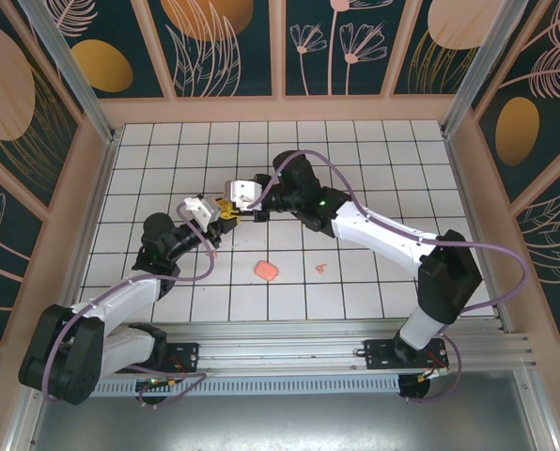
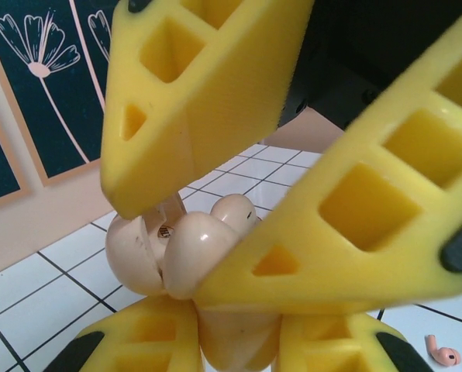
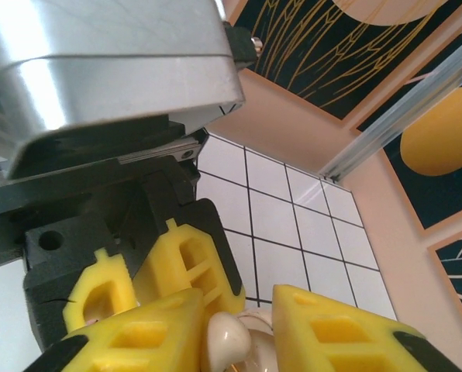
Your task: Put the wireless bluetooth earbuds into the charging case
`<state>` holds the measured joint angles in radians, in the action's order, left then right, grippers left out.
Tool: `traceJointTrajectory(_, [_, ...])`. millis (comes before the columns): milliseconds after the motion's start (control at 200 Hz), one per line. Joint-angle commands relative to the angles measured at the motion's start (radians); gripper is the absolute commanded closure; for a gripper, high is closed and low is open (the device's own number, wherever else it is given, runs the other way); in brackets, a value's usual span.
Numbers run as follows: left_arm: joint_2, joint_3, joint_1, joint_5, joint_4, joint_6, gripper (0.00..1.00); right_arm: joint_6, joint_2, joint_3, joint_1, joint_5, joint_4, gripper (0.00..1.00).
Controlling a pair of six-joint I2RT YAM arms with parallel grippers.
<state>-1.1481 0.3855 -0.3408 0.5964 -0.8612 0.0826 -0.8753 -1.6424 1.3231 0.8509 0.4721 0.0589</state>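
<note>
My left gripper [image 1: 219, 218] [image 2: 231, 341] is shut on the charging case [image 2: 235, 349], a cream pod held up above the tiles with its lid [image 2: 129, 252] swung open. My right gripper [image 1: 235, 210] [image 3: 239, 301] meets it from the other side, with its fingers [image 2: 215, 93] closing round a cream earbud [image 2: 194, 246] [image 3: 229, 341] at the case's mouth. A second rounded cream piece [image 2: 236, 209] sits just behind that earbud. Another earbud [image 1: 320, 270] [image 2: 443, 354], pinker, lies loose on the tiles to the right.
A salmon-pink rounded-square piece [image 1: 267, 271] lies on the white grid floor [image 1: 374, 169] near the front middle. Patterned walls [image 1: 224, 47] and metal posts enclose the table. The left gripper's yellow fingers [image 3: 191, 256] stand close in front of the right wrist camera.
</note>
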Motion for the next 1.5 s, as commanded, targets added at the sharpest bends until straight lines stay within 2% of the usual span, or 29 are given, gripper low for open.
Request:
traceJointTrajectory(0, [0.023,0.018,-0.006,0.019,-0.019,0.013,0.98,-0.013,-0.014,0.028,0.007,-0.026,-0.033,0.73])
traceJointTrajectory(320, [0.021,0.018,-0.006,0.008,-0.018,0.011,0.98,0.012,0.016,0.009,0.007,-0.003,-0.027,0.84])
traceJointTrajectory(941, [0.016,0.009,-0.006,-0.007,-0.050,-0.013,0.98,0.236,0.104,-0.108,-0.055,0.180,0.152,0.86])
traceJointTrajectory(1496, [-0.007,-0.017,-0.005,0.002,-0.155,-0.061,0.98,0.707,0.135,-0.229,-0.125,0.334,0.526,0.86])
